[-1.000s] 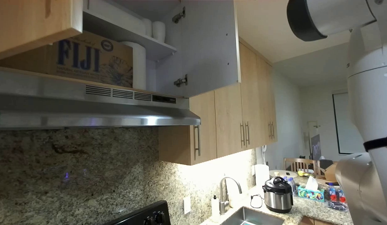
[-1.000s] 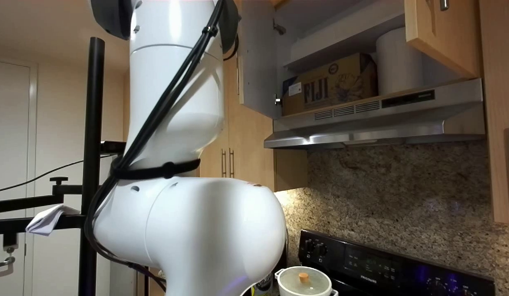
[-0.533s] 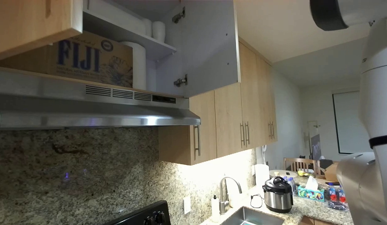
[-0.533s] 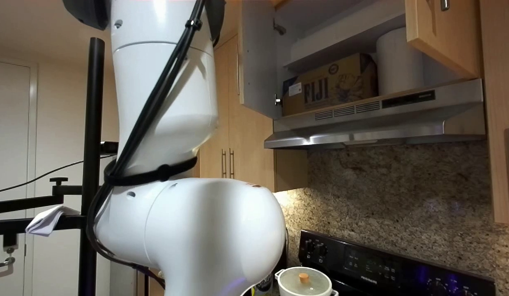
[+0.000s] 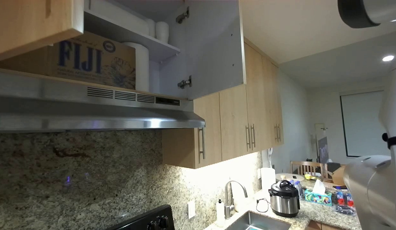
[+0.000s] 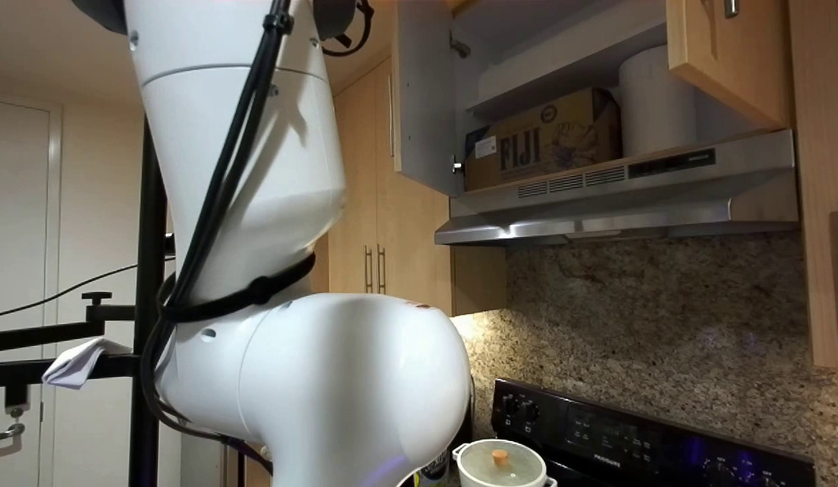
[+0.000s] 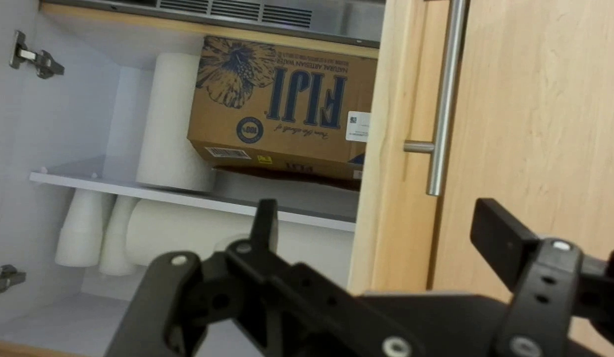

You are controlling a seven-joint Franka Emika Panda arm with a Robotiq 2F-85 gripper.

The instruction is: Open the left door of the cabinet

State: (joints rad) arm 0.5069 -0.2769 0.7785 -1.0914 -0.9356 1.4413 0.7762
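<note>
The left door, honey wood, stands open at upper left in an exterior view. The cabinet is white inside, with a shelf. In the wrist view, which stands upside down, the left door is seen nearly edge-on, right of the white interior. Its metal bar handle runs up the picture from above my fingers. My gripper is open and empty. The door's edge shows between the two fingers; I cannot tell how far off in depth. The handle is not held. The gripper is out of one exterior view and at the top edge of the other.
A grey-white door face stands open at the cabinet's right. In an exterior view a grey-white door face and a wood door flank the opening. A FIJI box and paper rolls sit inside. A range hood is below.
The arm has swung back from the cabinet: it moves right, partly out of frame, in an exterior view, and leans left where more of it shows. The doors have not visibly moved.
</note>
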